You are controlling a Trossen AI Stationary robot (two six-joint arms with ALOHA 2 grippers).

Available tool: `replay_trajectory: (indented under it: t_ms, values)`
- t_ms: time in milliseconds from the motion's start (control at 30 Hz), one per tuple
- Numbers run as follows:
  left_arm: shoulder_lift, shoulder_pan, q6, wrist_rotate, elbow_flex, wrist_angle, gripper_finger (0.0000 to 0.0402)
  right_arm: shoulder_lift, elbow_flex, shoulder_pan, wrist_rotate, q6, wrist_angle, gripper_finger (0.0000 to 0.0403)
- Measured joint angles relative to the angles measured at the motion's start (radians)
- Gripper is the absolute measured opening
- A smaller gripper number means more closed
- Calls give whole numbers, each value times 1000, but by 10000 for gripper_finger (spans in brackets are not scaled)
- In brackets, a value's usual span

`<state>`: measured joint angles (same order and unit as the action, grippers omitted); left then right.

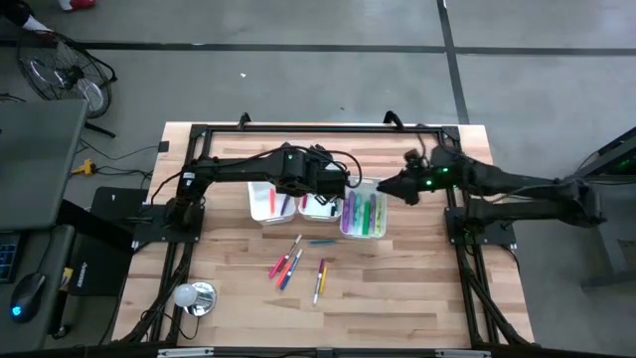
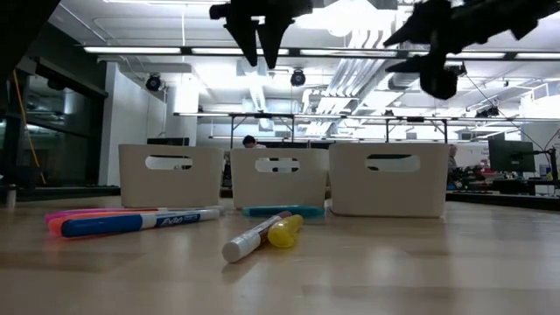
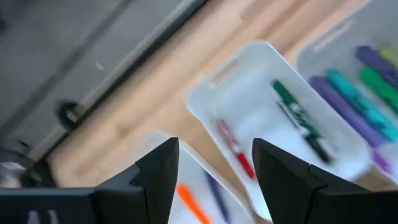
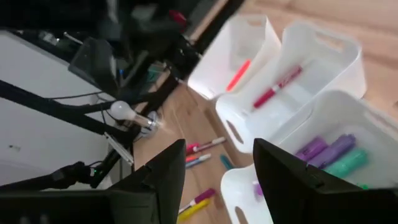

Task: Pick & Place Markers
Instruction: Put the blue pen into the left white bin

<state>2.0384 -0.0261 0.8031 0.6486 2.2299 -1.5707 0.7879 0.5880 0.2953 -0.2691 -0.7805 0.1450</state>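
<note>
Three white bins stand side by side mid-table: left (image 1: 266, 202), middle (image 1: 320, 207), right (image 1: 364, 215). Each holds markers: orange (image 4: 238, 74) in the left bin, red (image 3: 235, 149) and green (image 3: 298, 118) in the middle one, purple and teal (image 3: 354, 102) in the right one. Several more markers lie flat on the wood nearer the front edge (image 1: 288, 265), among them a blue one (image 2: 140, 221) and a yellow-capped one (image 2: 262, 237). My left gripper (image 1: 350, 185) (image 3: 214, 146) hangs open above the middle bin. My right gripper (image 1: 384, 187) (image 4: 217, 146) hangs open by the right bin's far right corner.
A light bulb on a shiny round base (image 1: 194, 296) sits near the front left corner. A black frame rail (image 1: 298, 129) runs round the tabletop. Bare wood lies in front of the loose markers.
</note>
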Motion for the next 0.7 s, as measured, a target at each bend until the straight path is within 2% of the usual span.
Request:
replay_trajectory:
  t_ms: [133, 267, 433, 700]
  values:
    - [0, 0, 91, -109, 0, 0, 199, -101, 0, 33, -19, 56, 66, 176]
    - [0, -3, 87, -221, 0, 0, 199, -186, 0, 59, -49, 112, 128, 176]
    - [1, -31, -53, -332, 0, 0, 199, -260, 0, 78, -115, 160, 164, 176]
    - [38, -74, -268, -388, 3, 55, 199, -301, 0, 80, -213, 185, 176, 176]
